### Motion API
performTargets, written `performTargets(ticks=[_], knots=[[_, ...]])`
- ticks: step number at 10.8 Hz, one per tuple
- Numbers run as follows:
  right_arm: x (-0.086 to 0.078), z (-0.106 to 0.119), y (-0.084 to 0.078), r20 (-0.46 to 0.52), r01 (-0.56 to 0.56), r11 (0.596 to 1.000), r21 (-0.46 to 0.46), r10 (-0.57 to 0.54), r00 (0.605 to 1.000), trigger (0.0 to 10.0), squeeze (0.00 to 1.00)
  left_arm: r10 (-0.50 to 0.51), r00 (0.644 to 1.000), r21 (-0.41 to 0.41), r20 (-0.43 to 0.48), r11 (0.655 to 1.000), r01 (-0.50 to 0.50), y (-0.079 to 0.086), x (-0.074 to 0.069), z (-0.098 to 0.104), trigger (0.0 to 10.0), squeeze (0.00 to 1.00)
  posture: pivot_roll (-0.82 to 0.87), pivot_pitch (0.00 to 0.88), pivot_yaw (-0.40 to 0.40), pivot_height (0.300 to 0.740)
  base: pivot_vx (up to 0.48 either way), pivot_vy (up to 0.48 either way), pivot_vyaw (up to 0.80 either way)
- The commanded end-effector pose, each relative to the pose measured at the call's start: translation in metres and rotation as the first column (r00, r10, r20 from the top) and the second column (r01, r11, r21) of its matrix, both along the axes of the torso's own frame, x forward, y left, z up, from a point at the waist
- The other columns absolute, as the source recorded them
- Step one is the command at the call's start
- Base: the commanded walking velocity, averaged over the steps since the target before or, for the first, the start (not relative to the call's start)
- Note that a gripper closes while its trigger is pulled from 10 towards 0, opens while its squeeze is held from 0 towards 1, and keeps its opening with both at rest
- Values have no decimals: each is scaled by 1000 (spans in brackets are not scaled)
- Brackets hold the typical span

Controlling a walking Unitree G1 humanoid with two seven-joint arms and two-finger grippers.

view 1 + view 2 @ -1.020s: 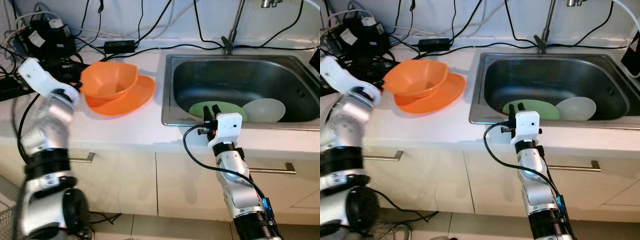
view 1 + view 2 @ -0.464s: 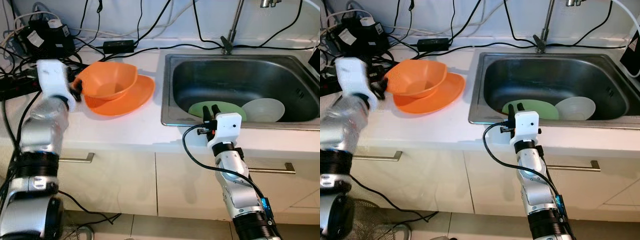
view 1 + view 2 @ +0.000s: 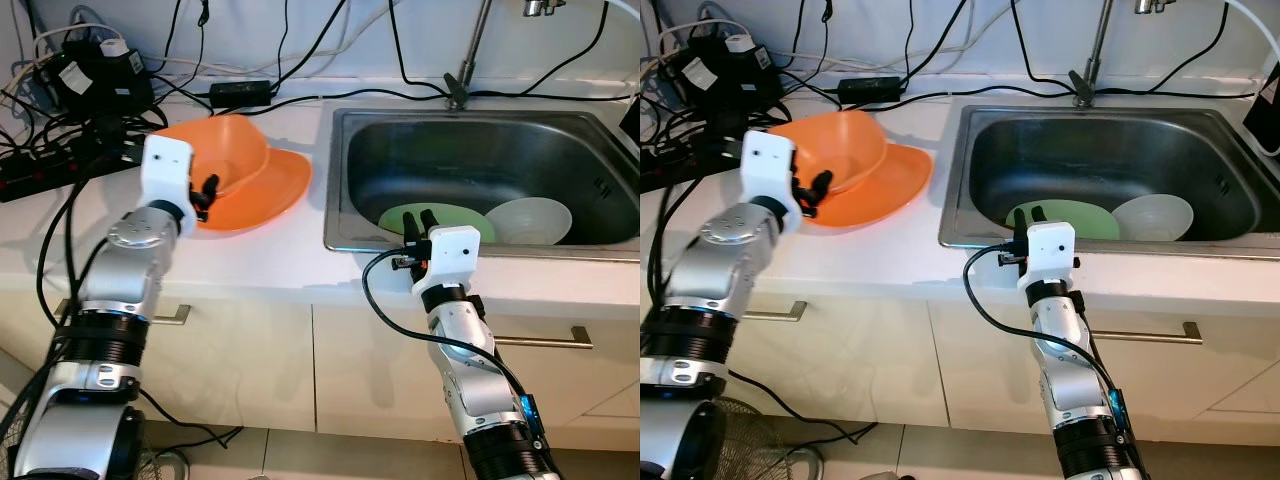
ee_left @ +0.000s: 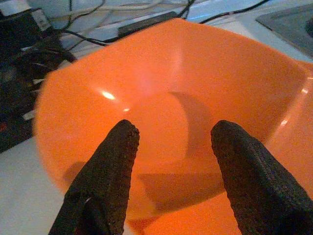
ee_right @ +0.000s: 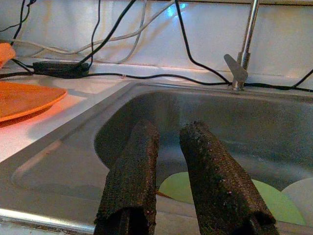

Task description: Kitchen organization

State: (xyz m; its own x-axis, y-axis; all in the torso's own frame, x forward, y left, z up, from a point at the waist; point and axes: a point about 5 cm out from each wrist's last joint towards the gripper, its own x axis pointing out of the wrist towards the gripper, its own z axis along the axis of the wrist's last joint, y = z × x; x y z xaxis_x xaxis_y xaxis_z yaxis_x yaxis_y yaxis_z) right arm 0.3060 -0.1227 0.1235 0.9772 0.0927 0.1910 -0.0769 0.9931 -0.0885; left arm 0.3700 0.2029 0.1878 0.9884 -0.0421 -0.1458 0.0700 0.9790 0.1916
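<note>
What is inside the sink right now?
In the sink lie a green plate and a white bowl, side by side on its floor. The sink's front wall and the right gripper cover the plate's near edge.

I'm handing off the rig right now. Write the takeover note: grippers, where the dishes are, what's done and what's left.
Left gripper: open, fingers at the near rim of the orange bowl, not closed on it.
Right gripper: fingers a little apart, holding nothing, at the front edge of the sink.
Orange bowl sits tilted on the orange plate on the counter, left of the sink.
Green plate and white bowl lie in the sink.
Done: nothing visibly put away.
Left: probably grip the orange bowl, then sort the remaining dishes.
</note>
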Motion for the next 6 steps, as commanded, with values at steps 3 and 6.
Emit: performTargets(ticks=[3, 6], knots=[[3, -2, -1, -20, 7, 1000, -16, -7, 1000, 10000, 0, -55, 996, -4, 73, 998, 55, -11, 2, 14, 10000, 0, 22, 0, 69, 740, 0, 0, 0], [4, 0, -1, -13, 7, 1000, -11, -7, 1000, 10000, 0, -45, 977, -11, 210, 999, 49, -7, 0, 46, 10000, 0, 30, 0, 63, 740, 0, 0, 0]])
